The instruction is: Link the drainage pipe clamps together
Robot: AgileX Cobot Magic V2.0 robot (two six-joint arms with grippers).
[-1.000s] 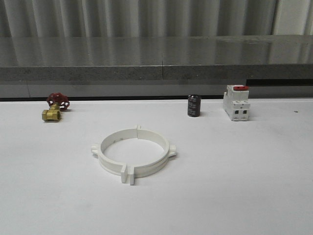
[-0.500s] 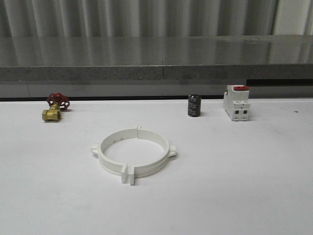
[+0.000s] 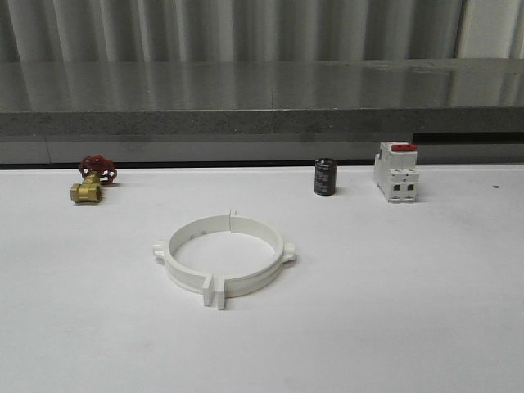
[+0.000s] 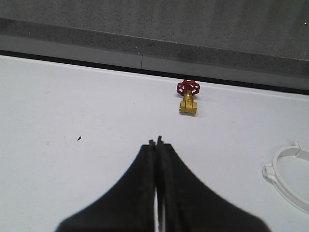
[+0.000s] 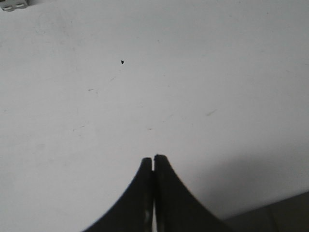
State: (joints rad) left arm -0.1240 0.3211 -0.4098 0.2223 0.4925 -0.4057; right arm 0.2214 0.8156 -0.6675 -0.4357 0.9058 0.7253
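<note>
We see the drainage pipe clamps point(image 3: 226, 259) lying flat on the white worktop point(image 3: 409, 286) as one ring, flange tabs meeting at six and twelve o'clock, so the seam runs near to far. Both hands are pressed shut and hold nothing: our left hand point(image 4: 157, 142) hovers over bare worktop with the ring's edge point(image 4: 289, 174) off toward three o'clock, past the brass valve point(image 4: 188, 98) at one o'clock. Our right hand point(image 5: 153, 159) faces blank surface. We judge the left arm nearer, and the joining looks largely done.
</note>
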